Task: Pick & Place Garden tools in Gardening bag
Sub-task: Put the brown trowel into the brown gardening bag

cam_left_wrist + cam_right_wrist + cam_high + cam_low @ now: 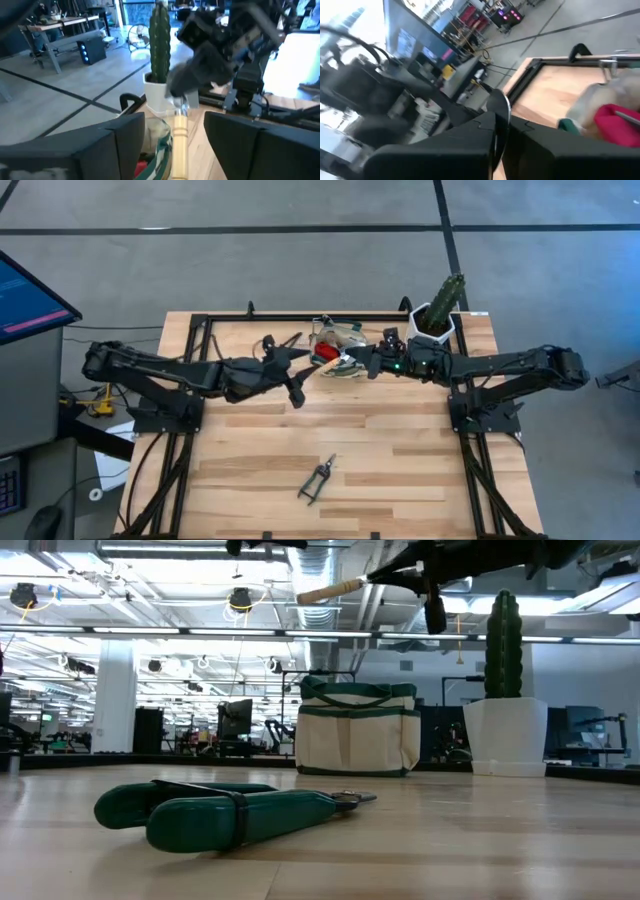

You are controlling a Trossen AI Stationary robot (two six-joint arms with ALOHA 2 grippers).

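My right gripper [352,363] is shut on the wooden-handled trowel [325,590], held in the air over the cream and green gardening bag [335,343]. My left gripper [303,366] is open; its fingers stand on either side of the trowel's wooden handle [178,145] without visibly touching it. A red-headed tool [615,122] lies inside the bag. The bag also shows in the low view [357,730], standing on the table. The dark-handled pruning shears [317,478] lie flat on the table near its front edge. My right gripper pinches the trowel's metal part [181,106], just beyond the wooden handle, between its two fingers [187,82]. The fingers come about level from the table's right and lie along the tool. The trowel is lifted clear, nearly level, its handle [325,590] pointing toward the table's left.
A white pot with a green cactus [437,310] stands at the back right, close behind my right arm. The middle and front of the wooden table [400,480] hold only the shears. A black frame [200,330] runs round the table's edge.
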